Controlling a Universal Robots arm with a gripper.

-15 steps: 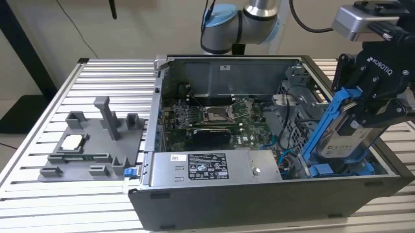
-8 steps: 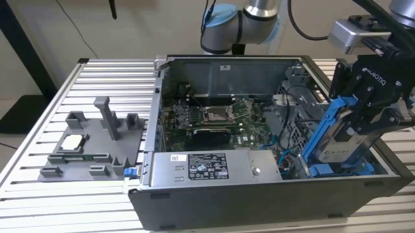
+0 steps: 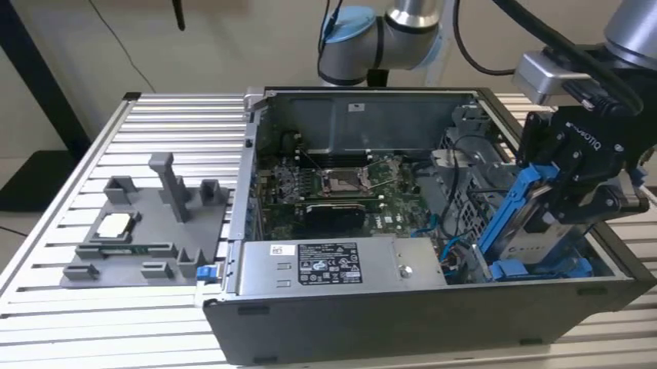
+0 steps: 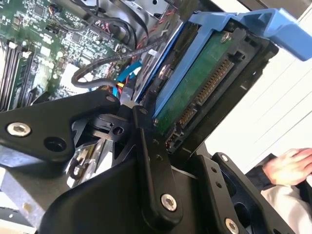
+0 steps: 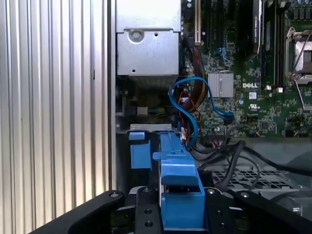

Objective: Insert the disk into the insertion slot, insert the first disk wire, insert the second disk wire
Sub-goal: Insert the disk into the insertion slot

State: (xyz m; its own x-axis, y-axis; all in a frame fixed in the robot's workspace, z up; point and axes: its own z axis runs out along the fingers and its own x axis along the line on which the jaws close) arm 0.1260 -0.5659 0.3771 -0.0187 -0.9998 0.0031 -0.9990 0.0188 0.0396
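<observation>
Midway into step one, the tool [image 3: 562, 201] pinches the disk [image 3: 525, 231], tilted over the computer case [image 3: 339, 323].
Its lower end hangs near the insertion slot [image 3: 539, 269]; not seated, connector [image 4: 209, 85] bare, both wires apparently still to go.

Silver disk [image 3: 524, 231] framed in bright blue; black end effector [image 3: 561, 214]; green motherboard [image 3: 339, 184]; ribbed silver table [image 3: 169, 131]

disk [image 3: 510, 217] 1 | case [image 3: 411, 327] 1 | power-supply box [image 3: 328, 265] 1 | tray [image 3: 154, 224] 1
</observation>
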